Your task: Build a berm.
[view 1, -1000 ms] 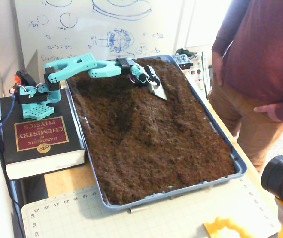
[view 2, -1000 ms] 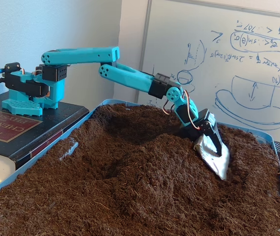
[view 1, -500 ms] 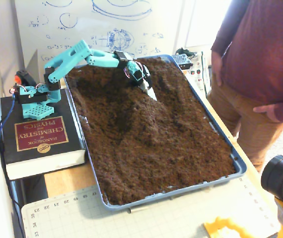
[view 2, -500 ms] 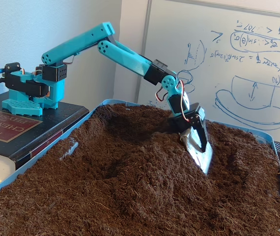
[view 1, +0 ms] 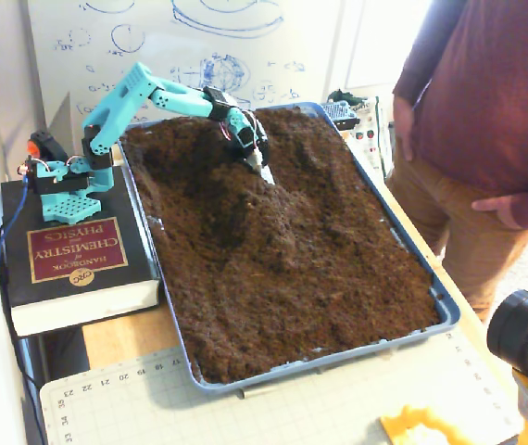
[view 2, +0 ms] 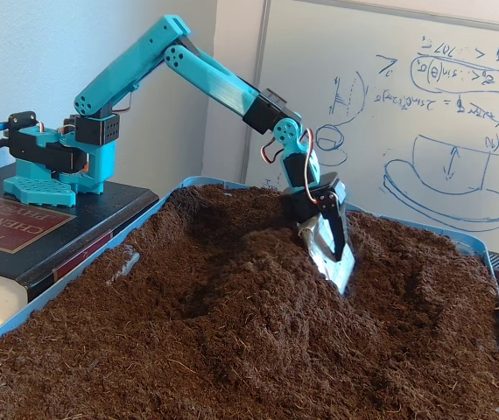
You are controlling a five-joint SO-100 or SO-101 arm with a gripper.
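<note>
Metal-bladed gripper [view 2: 335,267] in berm [view 2: 258,289] soil.

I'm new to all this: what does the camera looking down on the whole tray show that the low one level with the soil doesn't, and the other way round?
Only the high fixed view shows the person in the maroon sweater, the black camera lens, the gridded cutting mat and the blue tray's near rim.

The low fixed view shows more clearly how the berm of dark brown soil rises, and the metal scoop blade at the gripper dug into it.

Both show the turquoise robot arm, the thick chemistry handbook under its base, and the whiteboard.
</note>
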